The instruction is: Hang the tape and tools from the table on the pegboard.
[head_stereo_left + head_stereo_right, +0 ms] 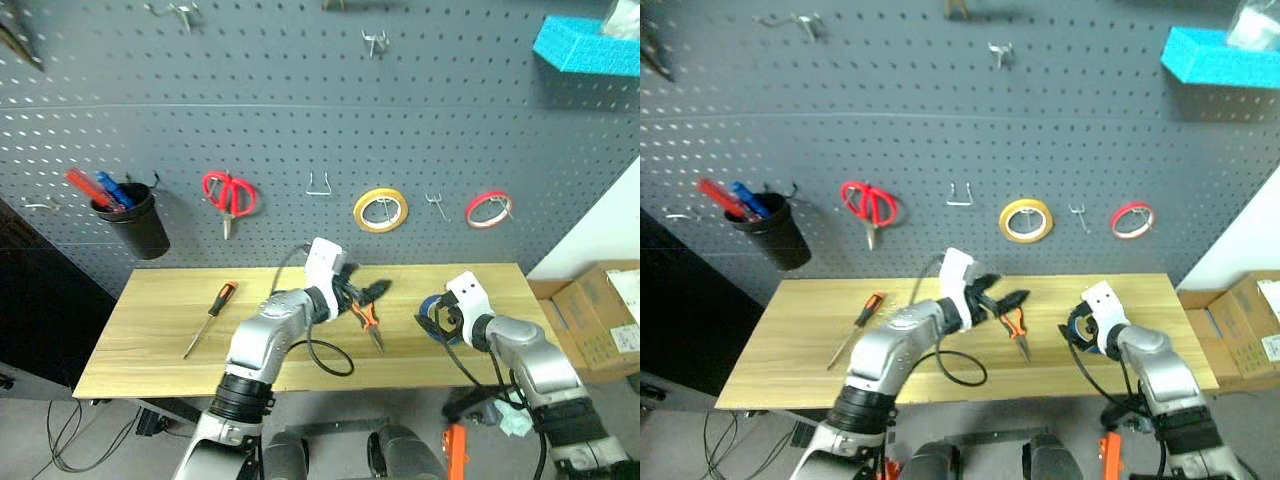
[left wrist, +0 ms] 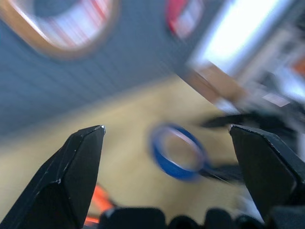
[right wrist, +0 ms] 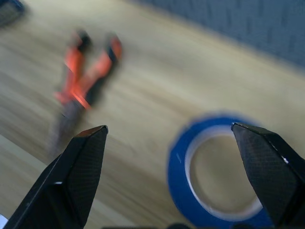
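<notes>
The dark grey pegboard [image 1: 300, 110] rises behind the light wooden desk [image 1: 150, 330]. Above the desk's middle the left pincer [image 1: 368, 292] is spread over the orange-handled pliers [image 1: 368, 320], while the right pincer [image 1: 432, 318] is spread just beside the blue tape [image 3: 217, 171], which lies flat on the desk's right part. The small orange-and-black-handled tool [image 1: 210, 318] lies on the desk's left part.

The thin blue ring of tape [image 1: 434, 318] sits mostly tucked behind the right gripper [image 1: 437, 322] in the head views, just an arc peeking out. In the right wrist view that ring runs off the frame's lower edge. The orange-and-black-handled needle-nose pliers [image 3: 83, 81] there are a smear, jaws indistinct. Over on the left wrist view, the yellow tape roll [image 2: 57, 24] and the red tape roll [image 2: 183, 19] are blurred and clipped by the top edge. A bright blue foam-like block [image 1: 585, 45] is cut off at the head view's right edge.
</notes>
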`<action>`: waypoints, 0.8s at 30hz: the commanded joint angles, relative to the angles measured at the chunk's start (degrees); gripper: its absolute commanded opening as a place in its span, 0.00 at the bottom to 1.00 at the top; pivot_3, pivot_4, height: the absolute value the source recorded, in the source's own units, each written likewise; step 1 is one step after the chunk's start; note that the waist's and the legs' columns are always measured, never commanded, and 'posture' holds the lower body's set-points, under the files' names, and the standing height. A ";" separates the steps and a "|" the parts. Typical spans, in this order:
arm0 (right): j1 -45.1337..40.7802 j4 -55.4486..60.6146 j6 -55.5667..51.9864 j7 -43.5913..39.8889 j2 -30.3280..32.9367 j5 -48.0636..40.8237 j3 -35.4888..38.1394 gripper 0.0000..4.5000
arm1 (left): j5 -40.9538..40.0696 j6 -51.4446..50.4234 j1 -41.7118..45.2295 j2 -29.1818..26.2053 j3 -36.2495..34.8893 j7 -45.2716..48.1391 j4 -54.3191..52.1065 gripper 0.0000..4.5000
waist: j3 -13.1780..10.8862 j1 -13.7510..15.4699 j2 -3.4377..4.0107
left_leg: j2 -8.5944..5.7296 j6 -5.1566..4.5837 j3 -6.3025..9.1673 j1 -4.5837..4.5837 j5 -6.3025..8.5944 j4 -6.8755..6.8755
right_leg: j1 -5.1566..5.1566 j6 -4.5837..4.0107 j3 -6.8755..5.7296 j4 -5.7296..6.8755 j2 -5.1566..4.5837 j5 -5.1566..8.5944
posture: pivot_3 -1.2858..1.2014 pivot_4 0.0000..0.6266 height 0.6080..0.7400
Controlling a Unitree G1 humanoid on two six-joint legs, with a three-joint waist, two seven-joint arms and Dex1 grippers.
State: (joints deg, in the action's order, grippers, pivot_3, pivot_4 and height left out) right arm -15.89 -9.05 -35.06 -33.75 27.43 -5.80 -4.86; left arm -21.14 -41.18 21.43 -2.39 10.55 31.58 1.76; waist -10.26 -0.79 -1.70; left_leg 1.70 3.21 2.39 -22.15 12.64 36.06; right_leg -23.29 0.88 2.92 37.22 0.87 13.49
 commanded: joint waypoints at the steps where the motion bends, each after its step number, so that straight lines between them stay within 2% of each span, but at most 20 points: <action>1: -3.26 -5.65 0.75 -2.56 0.78 -0.23 0.03 1.00 | -1.61 -2.67 -0.41 0.62 2.64 1.86 -1.32 1.00 | -1.34 -0.37 -0.02 | 0.00 -0.16 0.10 -0.09 0.09 0.00 | -0.01 0.05 -0.05 0.02 0.01 0.06 | 0.54 0.45 1.00; 8: -8.37 -15.83 2.05 -5.71 0.51 0.46 -1.13 1.00 | -0.84 -3.97 -2.14 1.66 6.09 1.77 0.48 1.00 | -5.05 -0.78 0.28 | -0.08 -0.31 0.34 -0.60 0.18 0.06 | -0.29 0.20 -0.23 0.00 -0.10 0.21 | 0.54 0.54 1.00; 14: -11.20 -20.22 1.84 -8.63 0.04 1.83 -3.62 1.00 | 0.03 -3.16 -1.94 2.34 6.64 1.21 2.16 1.00 | -6.33 -0.85 0.09 | -0.11 -0.30 0.39 -0.65 0.19 0.14 | -0.30 0.27 -0.27 0.00 -0.16 0.22 | 0.55 0.56 1.00; 18: -12.10 -22.33 3.10 -9.67 0.70 3.39 -4.82 0.80 | 0.29 -2.90 -1.58 2.21 6.07 1.17 2.63 1.00 | -6.39 -0.82 0.05 | -0.10 -0.30 0.42 -0.64 0.19 0.13 | -0.30 0.27 -0.32 0.00 -0.16 0.22 | 0.55 0.56 1.00; 24: -12.99 -23.92 4.18 -9.96 1.07 4.40 -4.62 0.33 | 0.50 -2.52 -1.46 1.83 5.68 1.62 3.16 1.00 | -6.39 -0.83 0.05 | -0.10 -0.29 0.43 -0.65 0.19 0.13 | -0.29 0.28 -0.33 -0.02 -0.16 0.23 | 0.55 0.53 1.00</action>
State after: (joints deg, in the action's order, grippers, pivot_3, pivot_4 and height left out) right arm -29.88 -31.83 -30.62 -43.00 28.24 -2.00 -8.63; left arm -20.30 -44.45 19.89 -0.87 16.37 32.64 5.28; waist -16.65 -1.62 -1.65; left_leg 1.60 2.92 2.83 -22.80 12.83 36.18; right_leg -23.58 1.15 2.59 37.20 0.71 13.72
